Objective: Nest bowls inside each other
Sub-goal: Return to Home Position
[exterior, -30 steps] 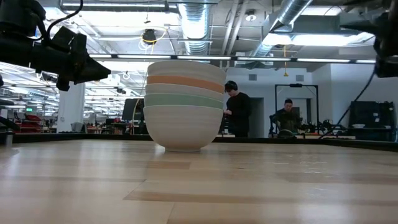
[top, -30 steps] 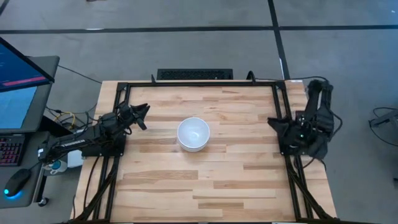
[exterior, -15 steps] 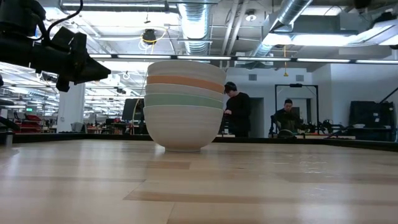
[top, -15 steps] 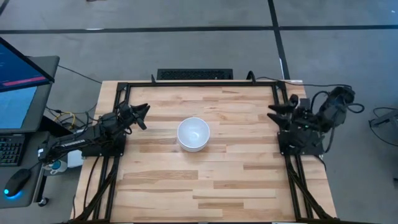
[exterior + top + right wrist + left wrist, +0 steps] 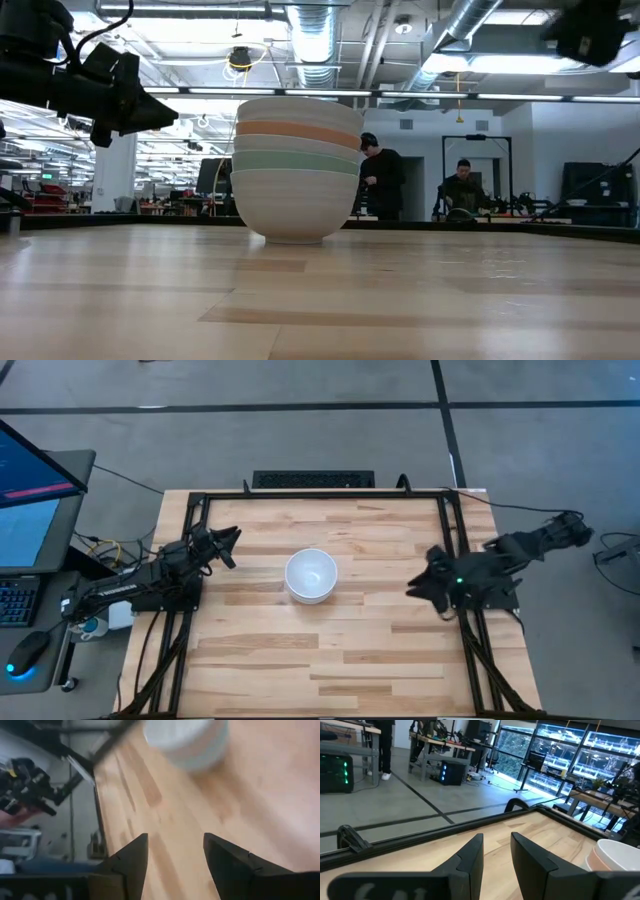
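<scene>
The bowls stand nested in one stack at the table's middle, the bottom white bowl resting on the wood. The low view shows the stack from the side: white at the bottom, then mint green, orange and a white rim on top. My left gripper hovers partly shut to the left of the stack, above the table; its wrist view catches the stack's edge. My right gripper is open near the table's right edge, pointing toward the stack, well short of it.
A black frame rail runs around the table. A dark flat object lies beyond the far edge. A monitor and a keyboard stand off the table's left side. Two people are in the room beyond. Bare wood surrounds the stack.
My right arm has unfolded from its tucked pose at the table's right edge: the elbow has swung out to the right, and the gripper has moved toward the near edge and inward over the table, turning toward the bowls. The stack and my left arm have kept still.
</scene>
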Controlling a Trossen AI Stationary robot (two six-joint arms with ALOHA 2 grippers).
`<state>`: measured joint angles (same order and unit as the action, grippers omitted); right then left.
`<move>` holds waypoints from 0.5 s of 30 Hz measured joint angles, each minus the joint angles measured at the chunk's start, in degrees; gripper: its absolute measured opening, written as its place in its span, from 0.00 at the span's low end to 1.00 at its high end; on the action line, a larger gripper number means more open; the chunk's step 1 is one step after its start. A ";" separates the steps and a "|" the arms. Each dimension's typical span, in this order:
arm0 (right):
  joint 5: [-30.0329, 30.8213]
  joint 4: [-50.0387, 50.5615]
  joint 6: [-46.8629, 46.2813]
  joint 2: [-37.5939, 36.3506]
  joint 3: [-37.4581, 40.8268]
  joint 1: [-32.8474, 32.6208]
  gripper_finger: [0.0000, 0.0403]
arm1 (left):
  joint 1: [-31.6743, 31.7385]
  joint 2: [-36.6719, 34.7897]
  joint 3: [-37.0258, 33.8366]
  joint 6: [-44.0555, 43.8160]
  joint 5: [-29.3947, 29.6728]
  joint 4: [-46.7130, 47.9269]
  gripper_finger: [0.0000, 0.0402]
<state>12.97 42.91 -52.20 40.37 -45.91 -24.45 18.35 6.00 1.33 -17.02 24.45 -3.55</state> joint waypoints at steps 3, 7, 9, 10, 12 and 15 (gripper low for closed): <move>-11.33 1.71 -5.54 4.63 0.03 5.47 0.53 | 0.02 0.00 -0.01 -1.00 -0.07 -0.49 0.22; -19.83 4.46 -3.99 10.50 0.06 11.26 0.53 | -0.01 -0.02 0.02 -8.14 -2.07 -1.72 0.22; -20.06 4.93 -0.28 13.05 0.07 13.29 0.53 | 0.00 0.02 0.02 -9.92 -2.24 -1.96 0.22; -20.34 4.49 0.71 14.33 0.02 14.33 0.53 | 0.02 0.02 0.02 -9.97 -1.66 -1.59 0.22; -20.50 3.89 1.02 16.23 0.09 16.62 0.53 | 0.04 0.06 0.02 -8.94 -2.31 -0.92 0.22; -20.54 -4.78 10.70 18.64 0.08 18.45 0.53 | 0.02 0.00 0.02 -7.11 -9.73 -0.79 0.22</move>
<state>-7.57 38.13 -41.50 59.00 -45.83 -6.00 18.37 6.00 1.34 -24.12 14.72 -4.35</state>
